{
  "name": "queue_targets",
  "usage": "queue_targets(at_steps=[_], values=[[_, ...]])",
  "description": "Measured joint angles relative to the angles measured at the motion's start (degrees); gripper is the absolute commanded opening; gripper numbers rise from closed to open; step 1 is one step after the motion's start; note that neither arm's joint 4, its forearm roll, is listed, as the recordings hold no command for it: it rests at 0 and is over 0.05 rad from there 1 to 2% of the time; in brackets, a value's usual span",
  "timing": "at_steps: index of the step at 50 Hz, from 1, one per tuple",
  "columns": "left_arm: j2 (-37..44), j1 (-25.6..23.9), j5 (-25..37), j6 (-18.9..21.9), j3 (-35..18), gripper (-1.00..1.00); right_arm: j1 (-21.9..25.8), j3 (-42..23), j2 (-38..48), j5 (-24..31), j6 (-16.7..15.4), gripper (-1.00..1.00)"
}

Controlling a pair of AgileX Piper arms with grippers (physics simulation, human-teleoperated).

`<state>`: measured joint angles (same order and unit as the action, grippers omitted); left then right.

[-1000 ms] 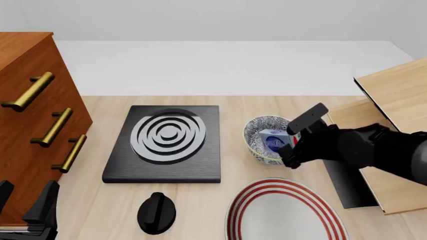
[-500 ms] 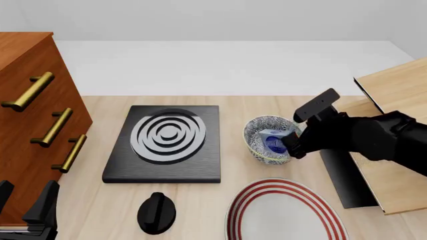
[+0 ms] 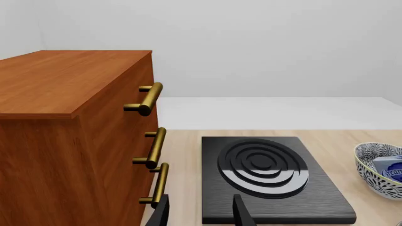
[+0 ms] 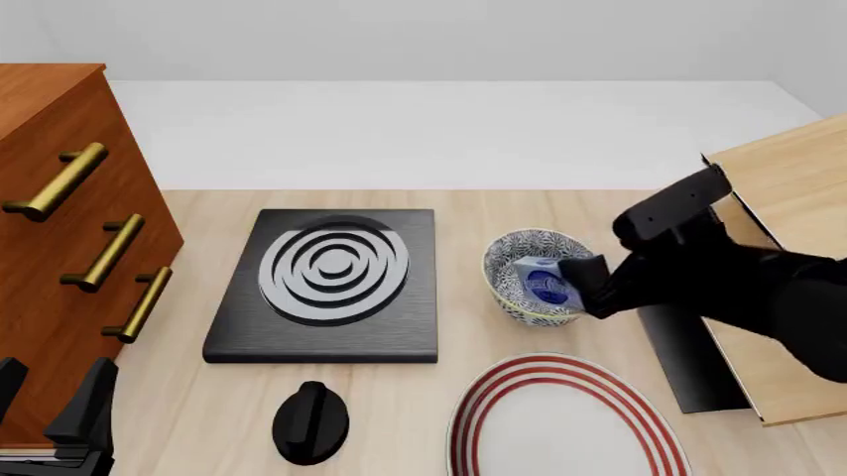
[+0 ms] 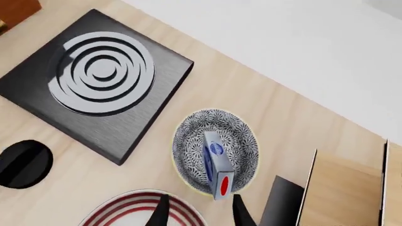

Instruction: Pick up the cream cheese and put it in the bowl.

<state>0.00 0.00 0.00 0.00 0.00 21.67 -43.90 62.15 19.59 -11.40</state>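
Note:
The speckled bowl (image 4: 505, 260) stands on the table right of the black burner plate. The cream cheese (image 4: 544, 282) lies inside it, tilted against the bowl's right wall. In the right wrist view the box (image 5: 214, 161) rests across the bowl (image 5: 188, 141), with one end on the rim. My right gripper (image 4: 592, 285) is open and empty, just right of the bowl and above it, and its fingertips (image 5: 241, 213) are apart. My left gripper (image 4: 48, 402) is open and empty at the near left by the cabinet. The left wrist view also shows the bowl (image 3: 370, 170).
A black burner plate (image 4: 331, 283) lies left of the bowl, with a black knob (image 4: 309, 421) in front of it. A red-striped white plate (image 4: 562, 421) sits at the near edge. A wooden drawer cabinet (image 4: 66, 248) stands left and a wooden shelf unit (image 4: 781, 198) right.
My right gripper has drawn back from the bowl, rising and moving right. The cream cheese stays in the bowl. The left arm has not moved.

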Motion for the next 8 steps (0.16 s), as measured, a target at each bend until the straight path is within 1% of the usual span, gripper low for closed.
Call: queue_targets(at_steps=[8], values=[[0.00, 0.00, 0.00, 0.00, 0.00, 1.00, 2.80, 2.09, -6.48, -0.47, 3.87, 1.00]])
